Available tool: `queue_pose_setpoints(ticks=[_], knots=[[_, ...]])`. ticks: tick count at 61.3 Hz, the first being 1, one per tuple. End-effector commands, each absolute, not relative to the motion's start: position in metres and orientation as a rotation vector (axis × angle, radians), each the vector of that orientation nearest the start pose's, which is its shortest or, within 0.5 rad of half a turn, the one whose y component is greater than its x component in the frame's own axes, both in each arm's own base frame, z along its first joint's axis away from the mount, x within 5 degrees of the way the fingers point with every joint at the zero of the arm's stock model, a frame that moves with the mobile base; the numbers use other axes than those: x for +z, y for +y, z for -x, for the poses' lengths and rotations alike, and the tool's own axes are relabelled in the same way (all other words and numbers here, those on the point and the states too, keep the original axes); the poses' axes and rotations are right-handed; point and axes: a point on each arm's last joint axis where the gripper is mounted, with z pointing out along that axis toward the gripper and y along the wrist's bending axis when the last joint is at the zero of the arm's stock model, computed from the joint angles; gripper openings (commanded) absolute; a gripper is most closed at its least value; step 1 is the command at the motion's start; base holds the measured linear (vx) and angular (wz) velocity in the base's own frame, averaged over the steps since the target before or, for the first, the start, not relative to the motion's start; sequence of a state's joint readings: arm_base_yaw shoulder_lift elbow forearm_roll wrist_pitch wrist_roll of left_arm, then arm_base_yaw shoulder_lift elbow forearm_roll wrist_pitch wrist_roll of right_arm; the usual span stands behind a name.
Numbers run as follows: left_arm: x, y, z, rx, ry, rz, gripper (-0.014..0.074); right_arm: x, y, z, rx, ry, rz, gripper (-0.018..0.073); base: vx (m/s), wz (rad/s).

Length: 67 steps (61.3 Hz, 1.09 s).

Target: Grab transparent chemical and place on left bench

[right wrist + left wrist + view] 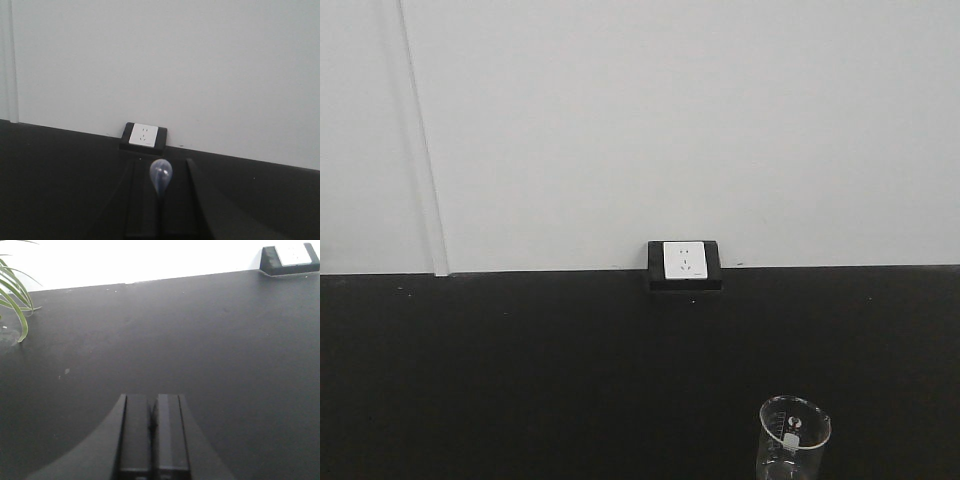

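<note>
The transparent chemical (161,177), a clear dropper with a bluish bulb, stands pinched between the black fingers of my right gripper (160,164). Only its bulb pokes up above the shut jaws; its stem is hidden between them. The gripper hovers over a black counter (60,170), facing the white wall. My left gripper (151,399) is shut with nothing between its fingers, low over the same black counter (210,350). The left bench is out of view. Neither gripper shows in the front view.
A glass beaker (794,435) stands at the counter's near right with a small pale mark on its glass. A white wall socket in a black housing (684,262) (143,136) (290,257) sits at the wall. Plant leaves (15,300) hang in at the left.
</note>
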<state>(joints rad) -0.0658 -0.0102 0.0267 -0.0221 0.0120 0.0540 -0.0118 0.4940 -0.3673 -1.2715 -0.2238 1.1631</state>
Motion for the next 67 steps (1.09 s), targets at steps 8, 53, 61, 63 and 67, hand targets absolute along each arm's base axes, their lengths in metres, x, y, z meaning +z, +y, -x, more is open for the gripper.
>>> queue_pose_setpoints(ticks=[8,53,61,63,67], knots=[[0.2063,-0.0036,-0.0550,-0.035,1.429,-0.064,-0.0003,0.3080,0.0214,-0.1010,0.108,1.476,0.259,-0.0004,0.00,0.00],[0.2063,-0.0036,-0.0550,-0.035,1.429,-0.064,-0.0003,0.3083,0.0214,-0.1009,0.106,1.475,0.260,-0.0004,0.00,0.00],[0.2063,-0.0036,-0.0550,-0.035,1.429,-0.064,-0.0003,0.3083,0.0214,-0.1009,0.106,1.475,0.260,-0.0004,-0.03,0.00],[0.2063,-0.0036,-0.0550,-0.035,1.429,-0.064,-0.0003,0.3083,0.0214,-0.1009,0.106,1.475,0.260,-0.0004,-0.06,0.00],[0.2063,-0.0036,-0.0550,-0.035,1.429,-0.064,-0.0003,0.3083,0.0214,-0.1009,0.106,1.475,0.260,-0.0004,-0.09,-0.01]])
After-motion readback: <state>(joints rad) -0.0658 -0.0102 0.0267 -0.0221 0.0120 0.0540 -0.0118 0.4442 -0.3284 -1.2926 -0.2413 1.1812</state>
